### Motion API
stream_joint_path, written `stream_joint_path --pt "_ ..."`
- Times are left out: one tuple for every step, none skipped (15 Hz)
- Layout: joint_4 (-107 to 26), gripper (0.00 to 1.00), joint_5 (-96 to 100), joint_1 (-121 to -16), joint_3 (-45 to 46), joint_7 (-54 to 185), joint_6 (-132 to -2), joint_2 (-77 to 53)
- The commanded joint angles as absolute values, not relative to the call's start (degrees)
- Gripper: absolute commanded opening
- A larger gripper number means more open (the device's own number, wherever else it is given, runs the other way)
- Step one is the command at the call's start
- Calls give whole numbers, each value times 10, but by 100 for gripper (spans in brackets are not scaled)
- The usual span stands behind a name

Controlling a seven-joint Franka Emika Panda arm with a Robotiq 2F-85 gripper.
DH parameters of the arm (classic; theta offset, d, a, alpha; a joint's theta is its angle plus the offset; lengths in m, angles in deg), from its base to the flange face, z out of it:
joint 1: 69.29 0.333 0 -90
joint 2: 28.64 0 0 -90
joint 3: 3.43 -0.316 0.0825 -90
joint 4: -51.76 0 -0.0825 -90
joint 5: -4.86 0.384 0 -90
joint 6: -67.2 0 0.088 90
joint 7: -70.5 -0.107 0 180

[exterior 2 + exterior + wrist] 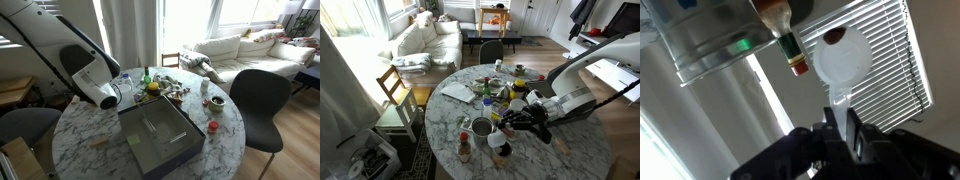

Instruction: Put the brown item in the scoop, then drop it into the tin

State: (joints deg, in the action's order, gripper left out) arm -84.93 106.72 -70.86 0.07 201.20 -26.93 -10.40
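Roughly at frame centre in an exterior view, the gripper (523,119) hangs low over the cluttered round table (575,150). The silver tin (482,127) stands to its left, and the white scoop shows beside it.

In an exterior view, the white arm (60,45) reaches down from the upper left toward a grey tray (165,140); the jaws are hidden.

In the wrist view, the jaws at bottom centre are almost together, pinching the handle of the white scoop (840,62). Its bowl sits right of centre, with a small brown bit (830,37) at its upper-left edge. A red-capped bottle (790,42) is just left of it, and the silver tin (710,45) fills the upper left.
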Motion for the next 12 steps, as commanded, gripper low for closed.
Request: stream_joint_path --pt "-851 4 1081 -712 5 2043 -241 -90" --pt "-851 4 1081 -713 5 2046 -238 -89" --pt "-851 4 1081 -713 5 2048 -235 -87" --pt "-850 4 1081 -712 5 2049 -234 -85" --pt "-849 4 1081 -712 5 2050 -233 -84" --pt "-850 4 1081 -712 5 2050 -233 -85" --pt "-851 4 1081 -712 6 2051 -233 -86" --pt "-853 4 1080 -711 7 2046 -237 -90" --pt "-858 4 1079 -711 8 2040 -244 -100" --pt "-862 4 1078 -710 10 2032 -253 -109" --pt "-869 4 1078 -707 12 2017 -271 -125" --pt "-872 4 1074 -706 14 2009 -280 -136"
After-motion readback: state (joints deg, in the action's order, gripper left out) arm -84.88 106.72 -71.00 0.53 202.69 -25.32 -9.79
